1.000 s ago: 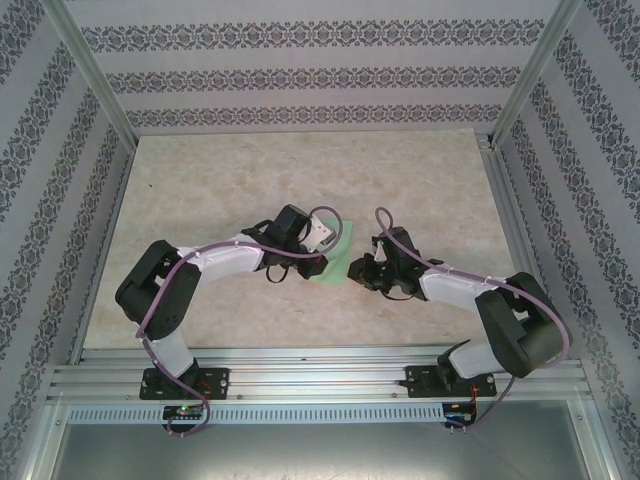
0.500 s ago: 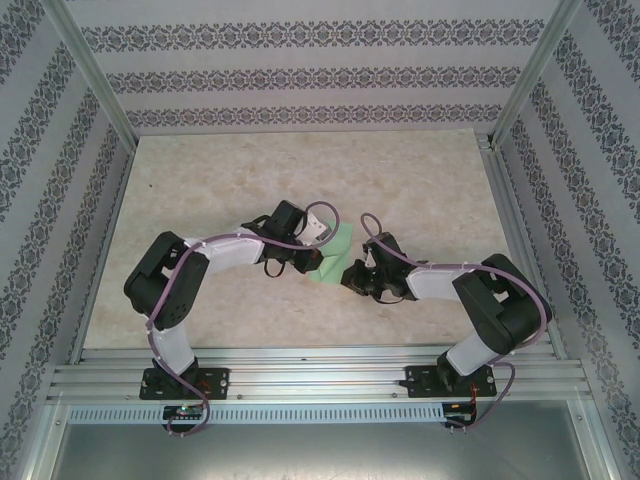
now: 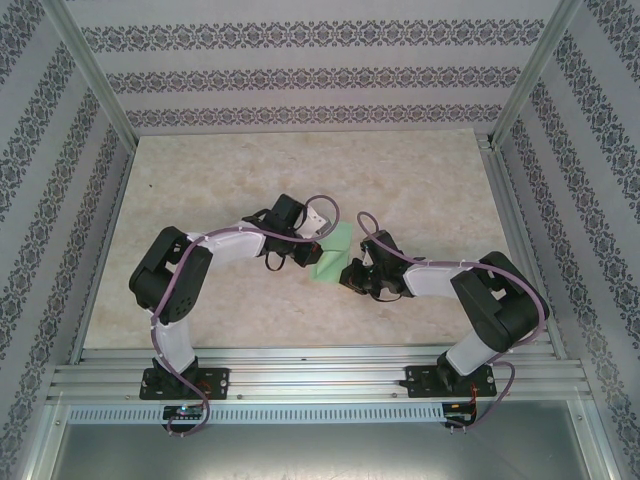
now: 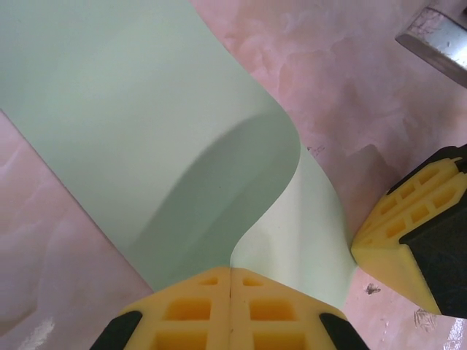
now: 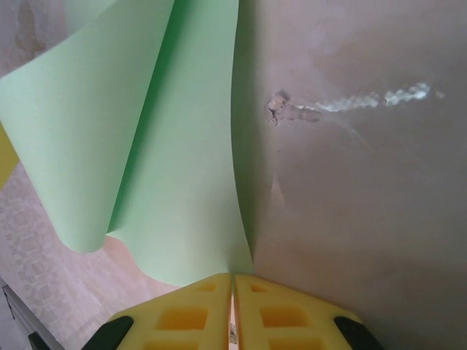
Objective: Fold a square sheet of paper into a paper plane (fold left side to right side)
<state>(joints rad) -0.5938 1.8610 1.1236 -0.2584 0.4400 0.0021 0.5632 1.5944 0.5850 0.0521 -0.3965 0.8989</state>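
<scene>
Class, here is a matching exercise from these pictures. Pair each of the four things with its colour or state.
Things:
1. square sheet of paper
2. table
3. left gripper
4. left arm's cable

Colour or state:
a. purple
b. jaws shut on a paper edge
c. pale green, curling over
d. beige marble pattern

Pairs: 1-c, 2-d, 3-b, 4-a

The pale marbled table carries the square sheet of paper, curled partly up near its middle.
</scene>
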